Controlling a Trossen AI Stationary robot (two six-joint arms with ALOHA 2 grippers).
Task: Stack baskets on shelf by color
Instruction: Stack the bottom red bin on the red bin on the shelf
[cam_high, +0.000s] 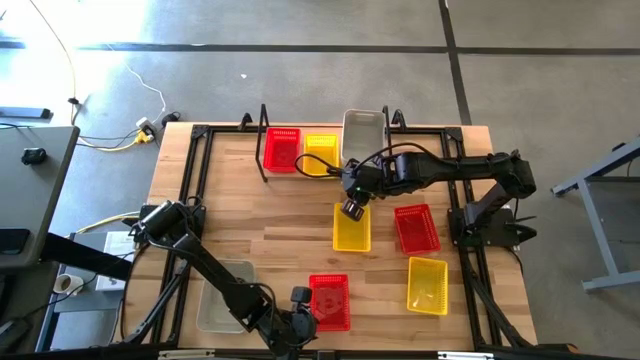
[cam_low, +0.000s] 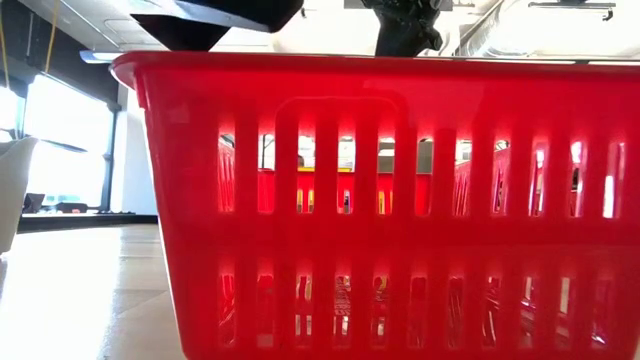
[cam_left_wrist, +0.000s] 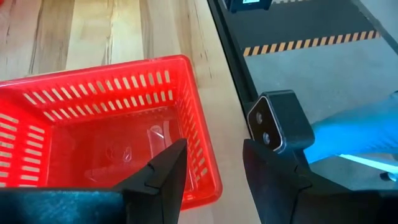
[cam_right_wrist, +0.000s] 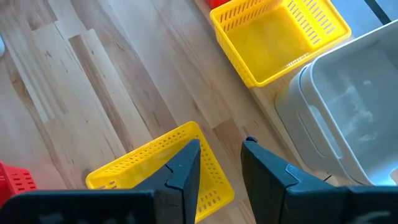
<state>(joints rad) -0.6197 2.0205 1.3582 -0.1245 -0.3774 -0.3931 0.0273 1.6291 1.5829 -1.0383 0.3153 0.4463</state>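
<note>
My left gripper (cam_high: 300, 298) (cam_left_wrist: 214, 171) is open at the table's near edge. It stands over the near end wall of a red basket (cam_high: 330, 301) (cam_left_wrist: 93, 130) (cam_low: 400, 200), one finger inside and one outside. My right gripper (cam_high: 352, 209) (cam_right_wrist: 221, 165) is open at mid-table. It hovers well above the far end wall of a yellow basket (cam_high: 351, 232) (cam_right_wrist: 149, 168) that lies flat on the table. The black wire shelf (cam_high: 263, 140) at the far edge carries a red basket (cam_high: 282, 150), a yellow basket (cam_high: 320, 155) (cam_right_wrist: 280, 37) and a grey-white basket (cam_high: 363, 133) (cam_right_wrist: 348, 106).
Another red basket (cam_high: 416, 228) and another yellow basket (cam_high: 428, 284) sit on the table's right half. A grey-white basket (cam_high: 222, 298) lies near the left arm at the near edge. The low camera's housing (cam_left_wrist: 273, 121) stands right beside my left gripper.
</note>
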